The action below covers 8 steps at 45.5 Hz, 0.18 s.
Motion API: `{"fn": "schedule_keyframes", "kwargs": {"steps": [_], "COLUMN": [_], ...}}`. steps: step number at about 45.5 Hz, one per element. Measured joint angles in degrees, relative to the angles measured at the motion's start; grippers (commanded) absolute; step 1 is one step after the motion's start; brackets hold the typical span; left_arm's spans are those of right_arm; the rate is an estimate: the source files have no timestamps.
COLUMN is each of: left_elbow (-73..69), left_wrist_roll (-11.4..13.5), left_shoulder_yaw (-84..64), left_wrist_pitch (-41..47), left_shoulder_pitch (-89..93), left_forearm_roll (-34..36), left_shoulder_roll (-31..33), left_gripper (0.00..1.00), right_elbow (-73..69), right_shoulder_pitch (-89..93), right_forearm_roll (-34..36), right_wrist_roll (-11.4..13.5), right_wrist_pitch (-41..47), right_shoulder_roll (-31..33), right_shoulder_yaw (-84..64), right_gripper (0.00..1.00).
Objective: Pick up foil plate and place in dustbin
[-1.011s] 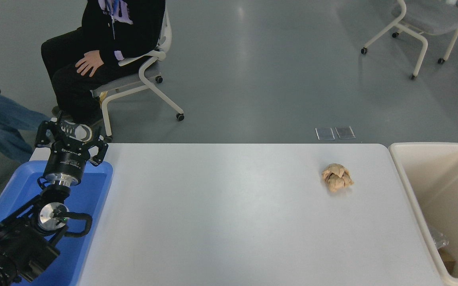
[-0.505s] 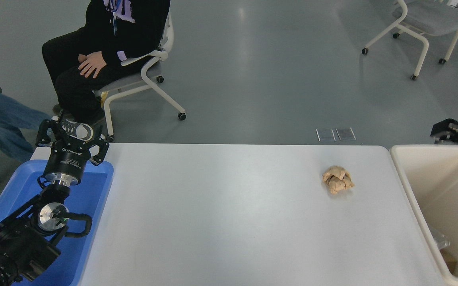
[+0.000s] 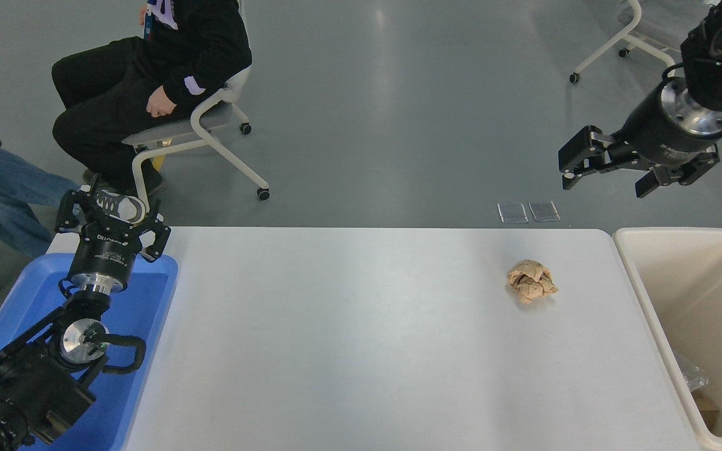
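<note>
The right gripper [image 3: 608,178] hangs high in the air beyond the table's far right corner, its jaws spread wide and holding nothing, the black arm reaching in from the upper right edge. Below it, the cream dustbin [image 3: 646,313] stands against the right end of the white table [image 3: 348,338]; a bit of crinkled clear wrap and something brown lie at its bottom near corner, and no foil plate can be made out in view. A crumpled brown paper ball [image 3: 531,281] rests on the table near the bin. The left gripper [image 3: 112,216] is parked over the blue tray [image 3: 141,313] at the lower left, fingers apart and empty. A person in black sits on a chair [image 3: 204,119] beyond the table.
</note>
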<state>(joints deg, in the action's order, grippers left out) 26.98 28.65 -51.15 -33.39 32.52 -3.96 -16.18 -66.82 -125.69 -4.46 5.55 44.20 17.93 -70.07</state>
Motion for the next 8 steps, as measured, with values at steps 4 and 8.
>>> {"fn": "schedule_keyframes", "kwargs": {"steps": [4, 8], "left_elbow": [0.0, 0.0], "left_wrist_roll": [0.0, 0.0], "left_shoulder_yaw": [0.0, 0.0], "left_wrist_pitch": [0.0, 0.0], "left_shoulder_pitch": [0.0, 0.0], "left_forearm_roll": [0.0, 0.0], "left_shoulder_roll": [0.0, 0.0], "left_gripper": [0.99, 0.99], "right_elbow": [0.0, 0.0], "right_shoulder_pitch": [-0.5, -1.1], "right_forearm_roll": [0.0, 0.1], "right_wrist_roll": [0.0, 0.1], "right_wrist_pitch": [0.3, 0.4], "right_shoulder_roll": [-1.1, -1.8], "right_shoulder_yaw": [0.2, 0.3], "right_gripper": [1.0, 1.0]}}
